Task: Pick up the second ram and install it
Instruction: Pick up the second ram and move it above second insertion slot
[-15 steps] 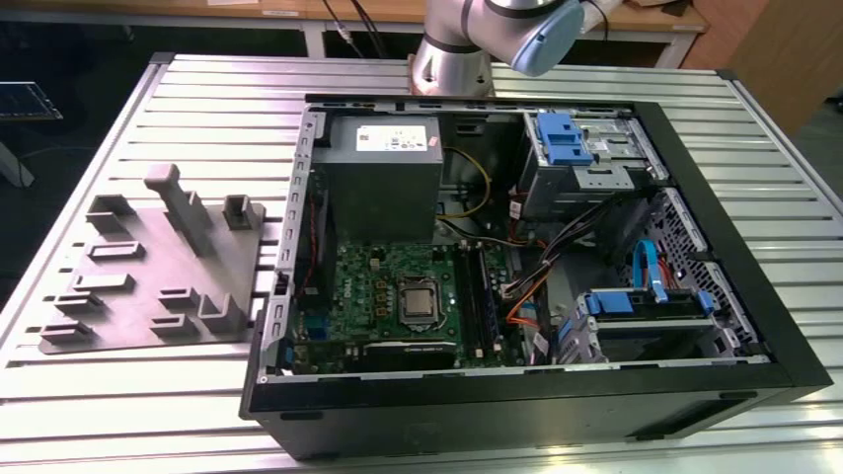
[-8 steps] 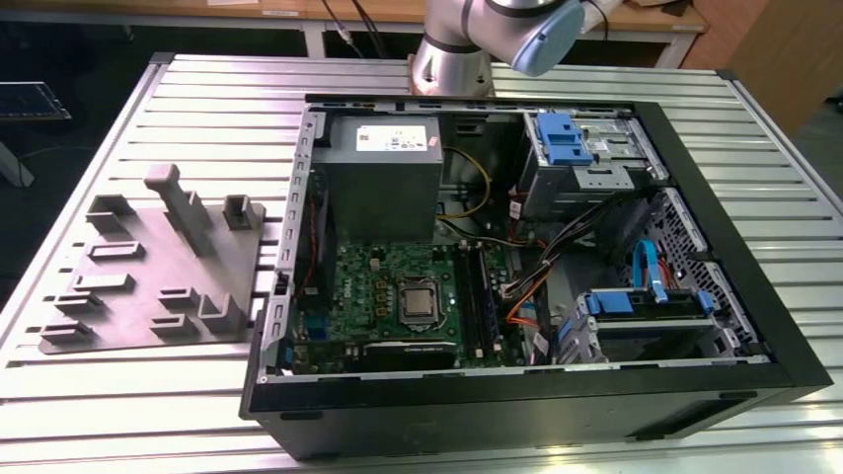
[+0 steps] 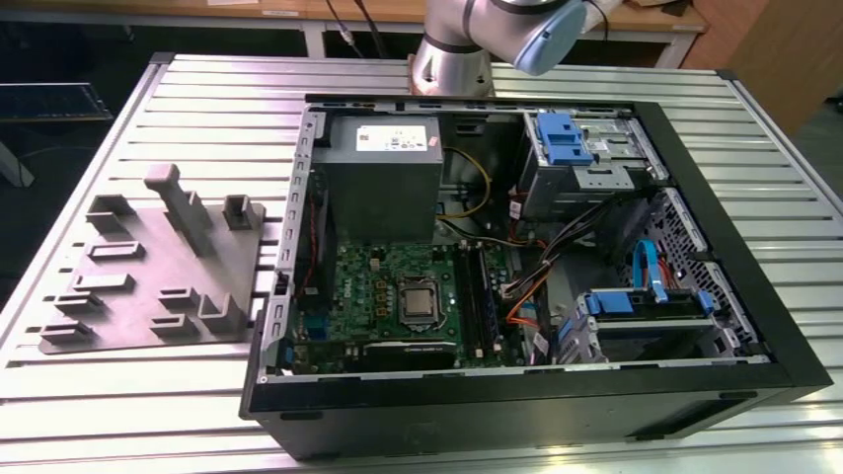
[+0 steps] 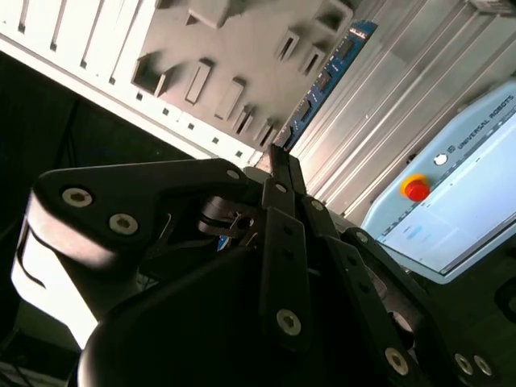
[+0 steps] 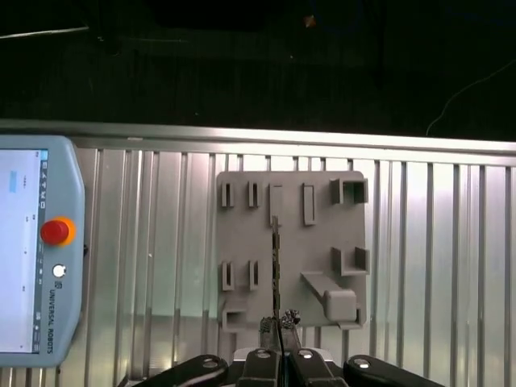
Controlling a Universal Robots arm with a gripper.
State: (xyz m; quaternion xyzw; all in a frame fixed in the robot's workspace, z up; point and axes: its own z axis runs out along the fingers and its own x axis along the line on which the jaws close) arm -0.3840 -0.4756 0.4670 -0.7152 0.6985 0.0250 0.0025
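My work surface is a slatted aluminium table [image 3: 132,405], its ribs catching pale light. Behind it stands a wooden desk [image 3: 197,8] on white legs, with a wooden panel [image 3: 777,59] at the exterior view's right. The floor [image 5: 242,72] beyond is dark.

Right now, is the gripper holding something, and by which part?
Yes: the gripper is shut on the second ram, pinching it near the middle. The rest of the stick projects out past the gripper, above the grey fixture plate.
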